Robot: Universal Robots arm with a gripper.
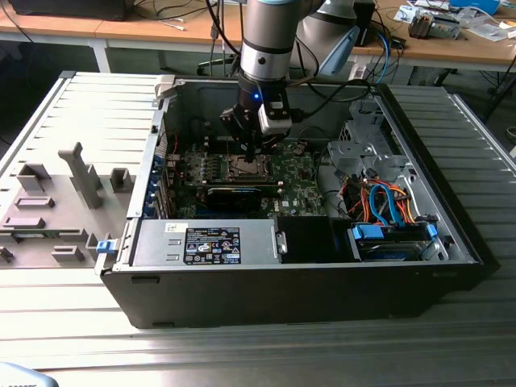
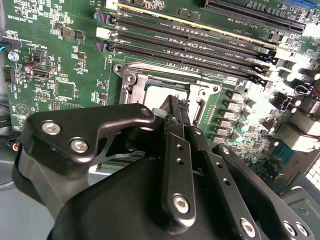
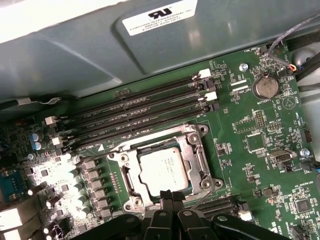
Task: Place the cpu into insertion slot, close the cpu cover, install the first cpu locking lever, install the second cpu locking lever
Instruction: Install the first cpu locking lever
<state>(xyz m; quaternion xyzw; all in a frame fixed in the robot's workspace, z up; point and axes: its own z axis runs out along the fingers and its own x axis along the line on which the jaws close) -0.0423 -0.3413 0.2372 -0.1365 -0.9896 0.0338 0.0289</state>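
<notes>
The cpu, a dull silver square, lies flat in the insertion slot on the green motherboard. The cpu cover, a silvery frame, lies down around it with the chip showing through its window. My gripper is shut with nothing between its fingers, its tips right at the socket's edge. In the second wrist view the gripper hides part of the cpu and the cover. In the exterior view the gripper hangs straight down inside the open computer case, over the socket.
Long memory slots run beside the socket. A long black card, the power supply and a drive bay with orange and blue cables crowd the case. Case walls ring the board. A grey fixture tray lies outside, at the exterior view's left.
</notes>
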